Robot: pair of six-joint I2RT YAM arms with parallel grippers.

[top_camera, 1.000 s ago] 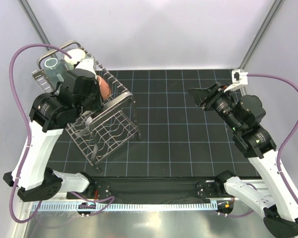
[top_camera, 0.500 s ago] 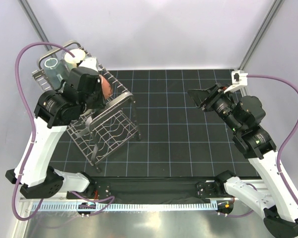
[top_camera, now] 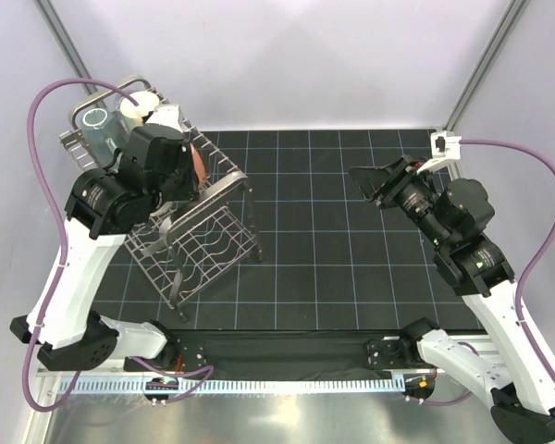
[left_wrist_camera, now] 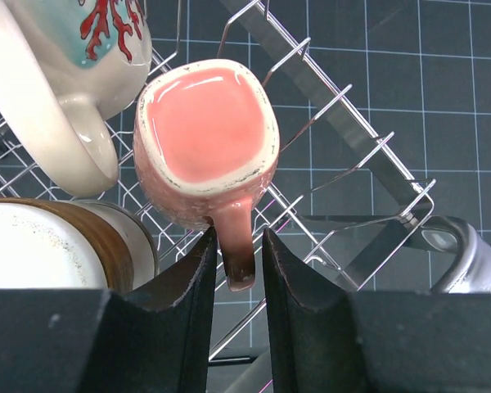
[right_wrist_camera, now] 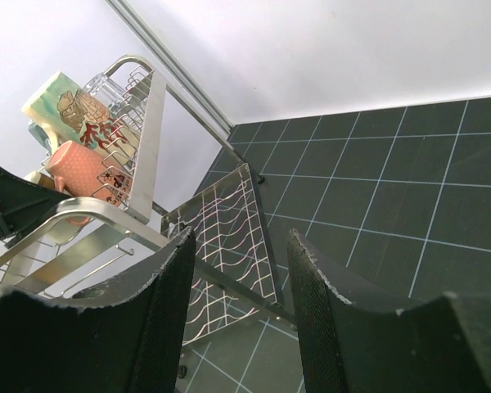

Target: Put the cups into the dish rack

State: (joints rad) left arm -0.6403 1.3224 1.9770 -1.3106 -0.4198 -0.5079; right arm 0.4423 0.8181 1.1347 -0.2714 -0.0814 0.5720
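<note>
The silver wire dish rack (top_camera: 208, 236) stands at the table's left. At its far end are a grey-teal tumbler (top_camera: 100, 129), a cream mug (top_camera: 141, 104) with red print and a salmon-pink mug (top_camera: 196, 165). In the left wrist view the pink mug (left_wrist_camera: 204, 139) rests on the wires beside the cream mug (left_wrist_camera: 57, 82) and a brown-based cup (left_wrist_camera: 57, 246). My left gripper (left_wrist_camera: 237, 233) straddles the pink mug's handle (left_wrist_camera: 236, 254), its jaws slightly parted with a gap on the right side. My right gripper (top_camera: 363, 180) hangs open and empty over the mat, facing the rack (right_wrist_camera: 151, 123).
A thick tubular loop handle (left_wrist_camera: 466, 254) of the rack crosses just right of my left fingers. The rack's near half, a wavy wire grid (right_wrist_camera: 229, 237), holds nothing. Black gridded mat (top_camera: 351, 259) covers the table to the right.
My left jaws have parted a little from the pink mug's handle, which they gripped before. The left wrist shifted slightly at the rack. The right arm has not moved.
</note>
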